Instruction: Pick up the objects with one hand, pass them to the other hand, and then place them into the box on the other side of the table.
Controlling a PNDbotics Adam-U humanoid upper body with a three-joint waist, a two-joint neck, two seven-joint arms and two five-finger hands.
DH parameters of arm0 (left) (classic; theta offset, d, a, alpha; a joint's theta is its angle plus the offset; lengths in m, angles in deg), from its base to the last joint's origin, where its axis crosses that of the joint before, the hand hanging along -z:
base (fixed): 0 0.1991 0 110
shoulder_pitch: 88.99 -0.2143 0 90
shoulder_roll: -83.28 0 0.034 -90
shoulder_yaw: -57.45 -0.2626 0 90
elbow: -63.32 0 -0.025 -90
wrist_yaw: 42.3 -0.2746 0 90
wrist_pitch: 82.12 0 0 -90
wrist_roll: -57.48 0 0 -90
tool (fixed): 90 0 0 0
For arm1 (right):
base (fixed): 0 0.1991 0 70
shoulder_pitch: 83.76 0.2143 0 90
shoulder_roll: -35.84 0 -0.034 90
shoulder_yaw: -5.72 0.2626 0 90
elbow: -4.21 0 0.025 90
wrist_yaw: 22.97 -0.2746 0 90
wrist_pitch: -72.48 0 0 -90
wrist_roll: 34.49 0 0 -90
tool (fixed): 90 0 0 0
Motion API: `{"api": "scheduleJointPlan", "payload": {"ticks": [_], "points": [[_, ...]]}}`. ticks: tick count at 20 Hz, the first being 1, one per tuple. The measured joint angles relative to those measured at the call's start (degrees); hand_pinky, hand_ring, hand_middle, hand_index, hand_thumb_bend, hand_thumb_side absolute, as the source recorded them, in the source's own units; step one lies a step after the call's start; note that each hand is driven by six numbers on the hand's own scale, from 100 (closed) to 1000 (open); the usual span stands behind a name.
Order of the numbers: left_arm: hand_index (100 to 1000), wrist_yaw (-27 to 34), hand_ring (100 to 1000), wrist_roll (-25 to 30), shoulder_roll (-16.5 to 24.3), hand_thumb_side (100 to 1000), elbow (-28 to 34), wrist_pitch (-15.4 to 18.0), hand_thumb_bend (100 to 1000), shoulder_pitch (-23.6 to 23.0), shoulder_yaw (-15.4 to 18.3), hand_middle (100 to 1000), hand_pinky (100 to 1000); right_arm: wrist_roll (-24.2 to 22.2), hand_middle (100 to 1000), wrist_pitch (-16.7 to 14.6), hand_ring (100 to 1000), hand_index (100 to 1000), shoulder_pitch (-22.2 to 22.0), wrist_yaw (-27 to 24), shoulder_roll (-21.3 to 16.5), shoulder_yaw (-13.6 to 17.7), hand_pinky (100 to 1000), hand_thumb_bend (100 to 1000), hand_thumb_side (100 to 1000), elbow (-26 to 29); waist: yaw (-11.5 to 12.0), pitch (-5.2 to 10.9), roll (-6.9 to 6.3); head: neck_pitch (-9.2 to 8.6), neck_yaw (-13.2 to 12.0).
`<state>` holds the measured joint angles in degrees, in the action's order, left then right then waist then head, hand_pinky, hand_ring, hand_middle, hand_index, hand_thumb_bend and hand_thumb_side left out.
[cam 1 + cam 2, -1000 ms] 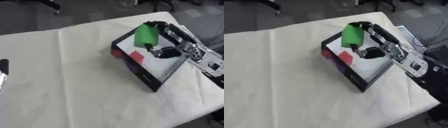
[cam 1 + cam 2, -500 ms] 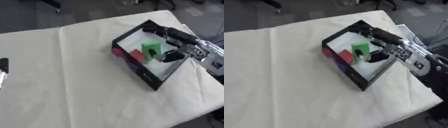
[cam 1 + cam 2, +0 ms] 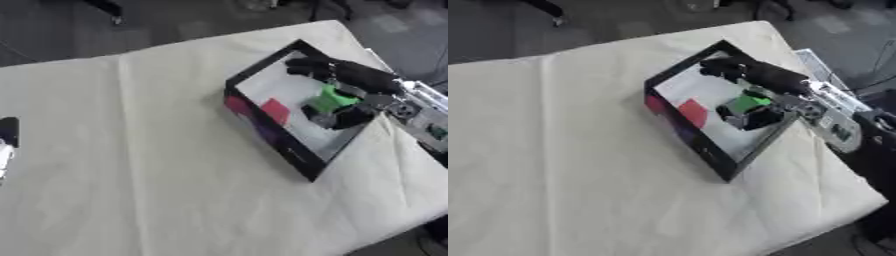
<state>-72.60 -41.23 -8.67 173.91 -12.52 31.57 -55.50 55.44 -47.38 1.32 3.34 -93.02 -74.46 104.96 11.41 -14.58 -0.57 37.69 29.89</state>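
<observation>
Lowered from where it was held above the box a second ago, the green block now sits down inside the black-walled box, on or just over its white floor, with the right hand over it. This box stands on the cloth-covered table at the robot's right side, which fits the task's last step: the block has crossed over and is being set down there. A red piece lies on the box floor beside the near wall, apart from the block, so the drop spot looks chosen to leave it undisturbed.

Reaching in over the right corner, the right hand has its dark fingers stretched out above the block and its thumb curled below; it seems to have let go of the block, though the contact is too blurred to be sure. At the left edge, the left hand barely shows, and I cannot tell its pose.
</observation>
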Motion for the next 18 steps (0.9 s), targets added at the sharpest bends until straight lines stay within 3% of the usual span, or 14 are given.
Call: {"api": "scheduleJointPlan", "payload": {"ticks": [4, 8, 10, 11, 15, 18], "points": [[805, 0.0, 751, 0.0, 0.0, 466, 0.0, 0.1, 357, 0.0, 0.0, 665, 850, -0.5, 1000, -0.4, 1000, 1000, -0.3, -3.0, 0.0, 0.0, 1000, 100, 204, 1.2, 0.0, 0.00, 0.00, 0.01, 0.0], [803, 0.0, 750, -0.1, 0.0, 465, -0.2, 0.1, 357, 0.0, 0.0, 662, 849, -0.6, 1000, -1.4, 1000, 1000, -0.7, -11.0, 0.1, -0.1, 1000, 100, 234, 3.8, 0.1, 0.00, 0.00, 0.02, -0.1], [801, -0.1, 748, -0.1, 0.0, 466, -0.2, 0.1, 354, 0.0, 0.0, 660, 847, -0.3, 1000, -1.2, 1000, 1000, -0.6, -17.3, 0.2, -0.3, 1000, 100, 328, 5.5, 0.3, 0.00, 0.00, 0.02, -0.3], [801, -0.1, 747, -0.2, 0.0, 467, -0.2, 0.1, 355, 0.0, 0.0, 659, 845, -0.3, 1000, -0.8, 1000, 1000, -0.6, -21.2, 0.3, -0.5, 1000, 100, 417, 6.6, 0.4, 0.00, 0.00, 0.03, -0.5], [800, -0.2, 747, -0.6, 0.1, 467, -0.2, -0.2, 360, -0.1, 0.4, 660, 842, -2.0, 1000, 1.0, 995, 1000, 1.0, -38.8, 0.9, -1.2, 1000, 100, 470, 11.3, 0.7, 0.22, 0.00, 0.53, -2.7], [802, -0.3, 750, -1.2, 0.9, 465, -0.2, -0.8, 372, -0.5, 1.3, 666, 840, -6.9, 1000, 1.1, 972, 1000, 2.7, -49.9, 1.0, -1.1, 1000, 100, 470, 12.5, 1.0, 0.65, 0.00, 1.04, -5.8]]}}
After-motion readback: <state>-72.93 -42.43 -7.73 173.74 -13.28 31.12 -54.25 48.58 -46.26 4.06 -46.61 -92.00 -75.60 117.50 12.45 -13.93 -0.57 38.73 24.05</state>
